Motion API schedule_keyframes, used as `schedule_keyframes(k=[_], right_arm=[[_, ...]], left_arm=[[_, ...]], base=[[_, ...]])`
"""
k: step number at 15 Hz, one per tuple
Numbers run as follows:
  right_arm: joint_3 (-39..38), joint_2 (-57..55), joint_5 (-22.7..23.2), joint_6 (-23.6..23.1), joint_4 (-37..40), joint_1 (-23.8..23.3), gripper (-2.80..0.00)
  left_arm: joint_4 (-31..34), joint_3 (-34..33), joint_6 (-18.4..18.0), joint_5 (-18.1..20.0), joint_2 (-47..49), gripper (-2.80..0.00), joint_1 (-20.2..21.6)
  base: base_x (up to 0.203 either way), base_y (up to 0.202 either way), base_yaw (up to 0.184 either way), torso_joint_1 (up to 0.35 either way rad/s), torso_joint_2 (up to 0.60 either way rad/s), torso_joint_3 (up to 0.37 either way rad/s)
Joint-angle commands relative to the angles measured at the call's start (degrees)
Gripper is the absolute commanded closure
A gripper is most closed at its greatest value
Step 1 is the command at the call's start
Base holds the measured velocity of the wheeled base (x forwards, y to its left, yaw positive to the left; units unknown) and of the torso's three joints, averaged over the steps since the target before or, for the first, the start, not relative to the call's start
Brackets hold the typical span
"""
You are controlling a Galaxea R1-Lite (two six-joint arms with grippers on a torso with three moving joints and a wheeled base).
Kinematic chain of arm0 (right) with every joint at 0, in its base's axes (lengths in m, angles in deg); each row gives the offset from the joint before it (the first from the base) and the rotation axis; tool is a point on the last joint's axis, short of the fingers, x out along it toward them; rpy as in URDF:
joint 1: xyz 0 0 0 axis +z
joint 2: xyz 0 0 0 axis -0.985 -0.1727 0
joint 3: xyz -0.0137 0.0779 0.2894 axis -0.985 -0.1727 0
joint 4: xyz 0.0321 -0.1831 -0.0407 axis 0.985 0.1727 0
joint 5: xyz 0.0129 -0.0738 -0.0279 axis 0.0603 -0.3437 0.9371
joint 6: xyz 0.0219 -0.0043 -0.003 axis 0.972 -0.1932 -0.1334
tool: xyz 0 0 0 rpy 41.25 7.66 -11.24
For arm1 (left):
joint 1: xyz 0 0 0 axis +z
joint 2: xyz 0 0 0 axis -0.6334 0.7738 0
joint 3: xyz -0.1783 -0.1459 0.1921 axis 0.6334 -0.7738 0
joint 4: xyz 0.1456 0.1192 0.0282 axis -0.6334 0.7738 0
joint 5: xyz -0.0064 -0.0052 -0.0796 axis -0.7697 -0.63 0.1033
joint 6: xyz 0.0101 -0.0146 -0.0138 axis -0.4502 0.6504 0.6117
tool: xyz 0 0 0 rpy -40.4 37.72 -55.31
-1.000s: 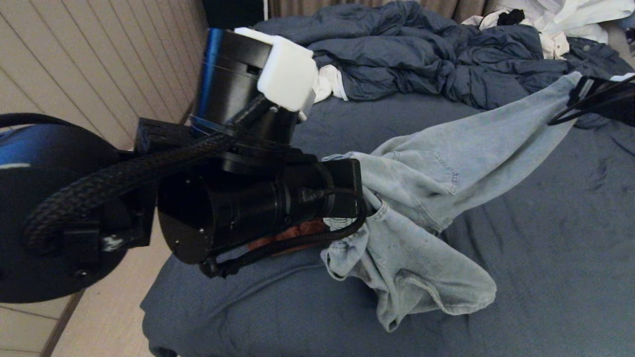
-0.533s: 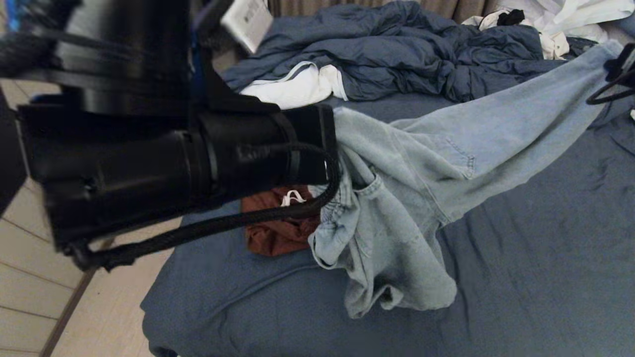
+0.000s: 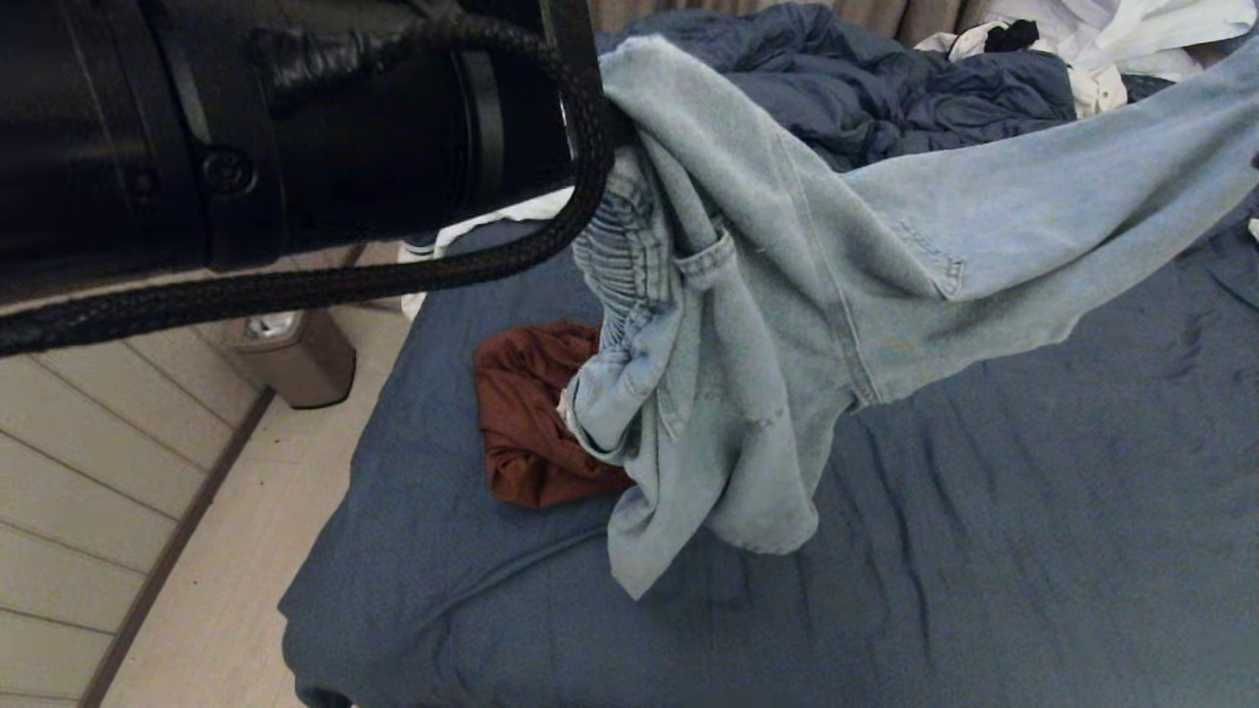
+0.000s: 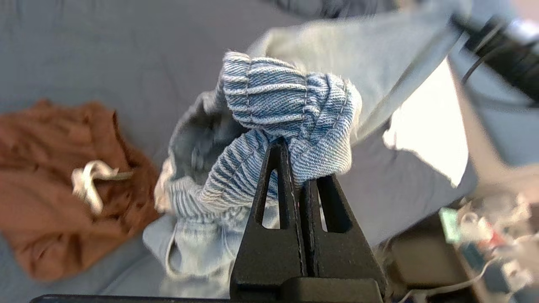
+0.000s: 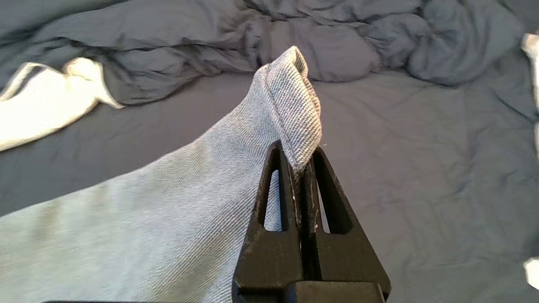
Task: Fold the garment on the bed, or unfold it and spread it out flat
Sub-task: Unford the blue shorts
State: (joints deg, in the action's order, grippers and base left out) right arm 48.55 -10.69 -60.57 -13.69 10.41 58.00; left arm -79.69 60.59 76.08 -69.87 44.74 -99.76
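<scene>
I have the denim shorts (image 3: pixel 787 285) hanging above the bed (image 3: pixel 1033 511), left fingers (image 4: pixel 294 168) clamped on the waistband, right fingers (image 5: pixel 300 162) clamped on a hem. Stretched but bunched; laying flat remains. Rust garment (image 3: pixel 526 413) untouched below.

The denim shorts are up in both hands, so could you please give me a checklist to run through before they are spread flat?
1. Left hand shut on the elastic waistband of the denim shorts: ok.
2. Right hand shut on a hem corner: ok.
3. Shorts pulled open between the hands: not ok, one leg hangs bunched and twisted below the left hand.
4. Shorts lifted free of the bed: cannot tell, the lowest fold hangs very near the sheet.
5. Landing spot free: not ok, the rust-brown garment lies on the sheet just beside the hanging leg.
</scene>
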Motion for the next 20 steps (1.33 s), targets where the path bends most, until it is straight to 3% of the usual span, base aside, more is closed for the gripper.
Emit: schedule_keyframes(k=[1,10,13,17,20], right_arm=[[0.3,-2.0,0.0,0.0,-0.1,-1.6,0.0],[1.4,-12.6,0.1,0.3,-1.1,-15.7,0.0],[0.2,-16.9,0.1,0.2,-4.3,-18.7,0.0],[-0.3,-25.1,-0.2,-0.5,-12.2,-21.8,0.0],[-0.7,-32.0,-0.3,-1.1,-16.5,-23.5,0.0]], left_arm=[[0.2,5.2,0.1,0.0,3.8,0.0,0.0],[0.7,24.1,0.1,-1.9,29.3,0.0,0.0],[-5.9,25.2,0.0,-2.7,38.3,0.0,-0.2],[-15.5,25.4,-1.7,-8.0,47.8,0.0,-2.2],[-18.2,25.4,-2.3,-8.8,52.1,0.0,-2.4]], base=[[0.0,0.0,0.0,0.0,0.0,0.0],[0.0,0.0,0.0,0.0,0.0,0.0],[0.0,0.0,0.0,0.0,0.0,0.0],[0.0,0.0,0.0,0.0,0.0,0.0],[0.0,0.0,0.0,0.0,0.0,0.0]])
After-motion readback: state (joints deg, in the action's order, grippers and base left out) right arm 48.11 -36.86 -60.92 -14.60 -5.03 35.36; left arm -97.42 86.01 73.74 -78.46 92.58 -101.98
